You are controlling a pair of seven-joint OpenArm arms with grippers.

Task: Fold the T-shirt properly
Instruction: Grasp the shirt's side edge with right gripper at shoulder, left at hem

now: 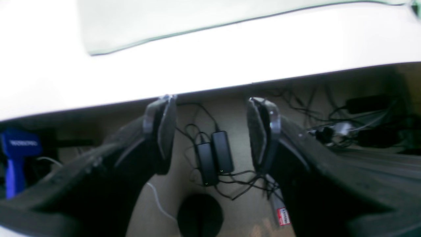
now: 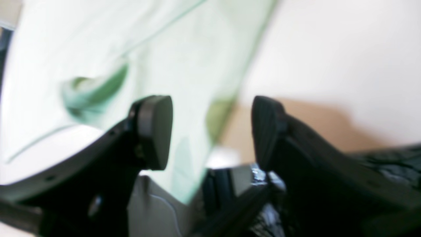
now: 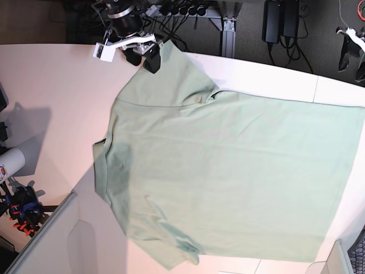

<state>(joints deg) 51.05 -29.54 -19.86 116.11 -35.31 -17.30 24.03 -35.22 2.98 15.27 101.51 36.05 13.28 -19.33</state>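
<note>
Pale mint-green cotton, the short-sleeved T-shirt (image 3: 228, 171) lies spread flat across the white tabletop (image 3: 51, 85), its collar end toward the base view's left and its hem toward the right. We see one sleeve reaching up to the far tabletop edge, and there the right end effector (image 3: 149, 59) sits at the sleeve's tip. From its own wrist camera, the right end effector (image 2: 210, 131) has its jaws spread apart with nothing between them, the blurred green cloth (image 2: 158, 49) lying beyond and under its left finger. Our left end effector (image 1: 210, 131) also stands wide open and empty, hanging past the tabletop edge (image 1: 210, 75) above the floor cables (image 1: 213, 158), well apart from the shirt's hem (image 1: 184, 19) farther in on the tabletop.
</note>
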